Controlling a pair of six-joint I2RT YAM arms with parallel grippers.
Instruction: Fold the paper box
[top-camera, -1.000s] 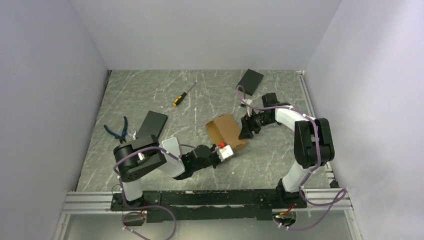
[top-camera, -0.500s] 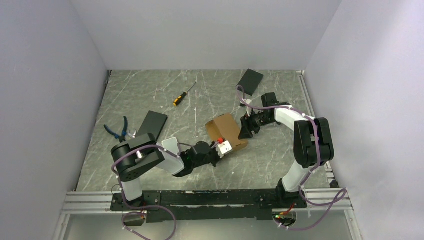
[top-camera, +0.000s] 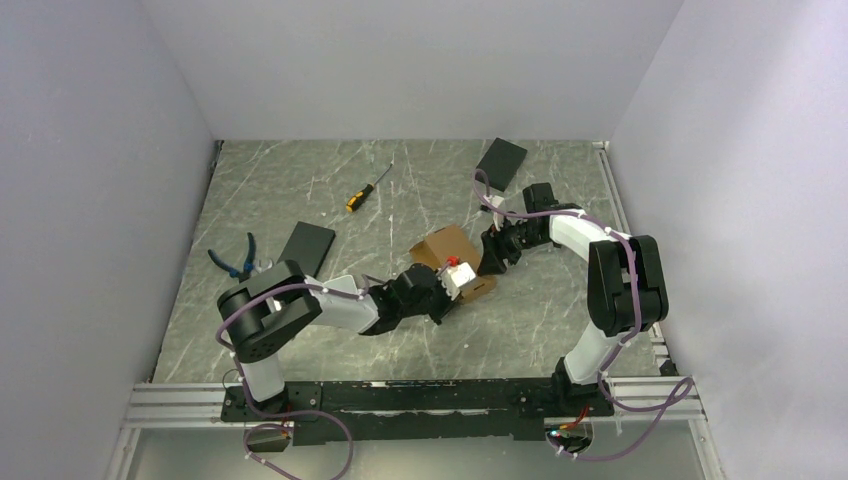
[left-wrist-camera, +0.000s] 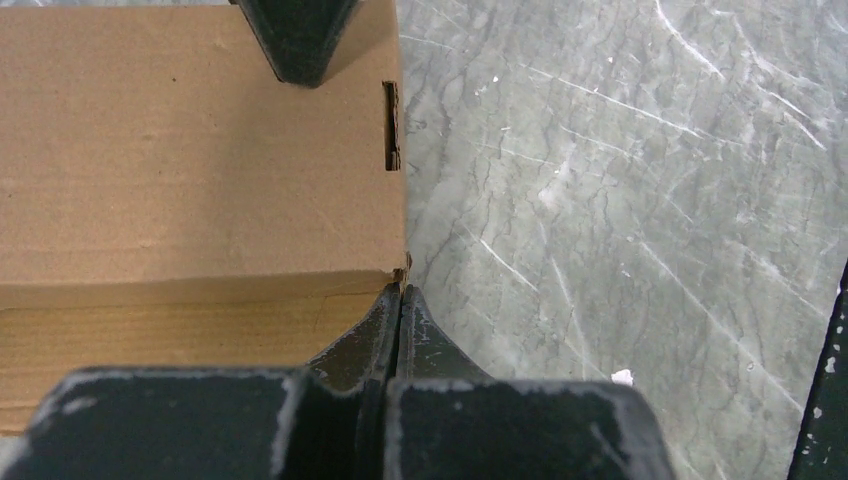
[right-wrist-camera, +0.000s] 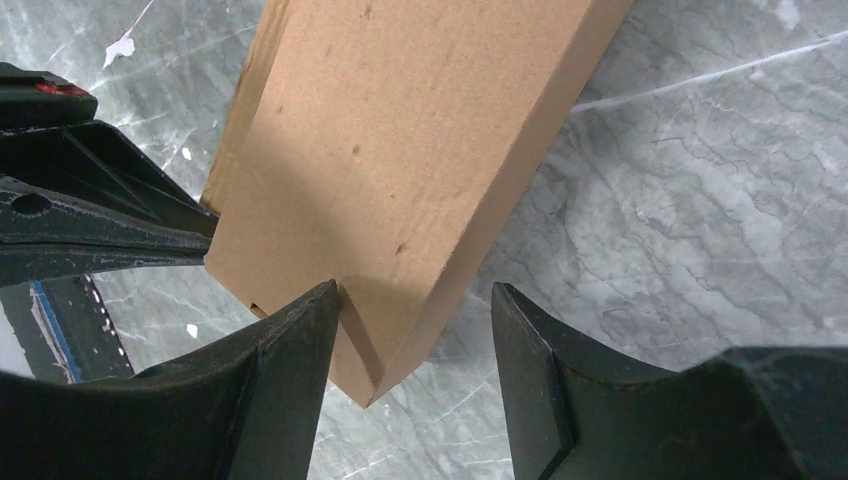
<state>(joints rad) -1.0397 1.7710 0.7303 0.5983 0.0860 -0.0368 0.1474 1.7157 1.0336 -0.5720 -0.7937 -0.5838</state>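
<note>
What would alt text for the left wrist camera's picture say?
The left end effector, its two black fingers shut together, points at the near right corner of a plain tan-brown cardboard paper box filling the upper left. Another black fingertip overlaps the box's far edge; grey marbled tabletop lies to the right.

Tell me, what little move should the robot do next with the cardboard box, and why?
Probably close the right gripper on the paper box. Its jaws stand open around one corner, while the shut left gripper only touches another corner with its tip. A grip would likely steady the box for folding.
</note>
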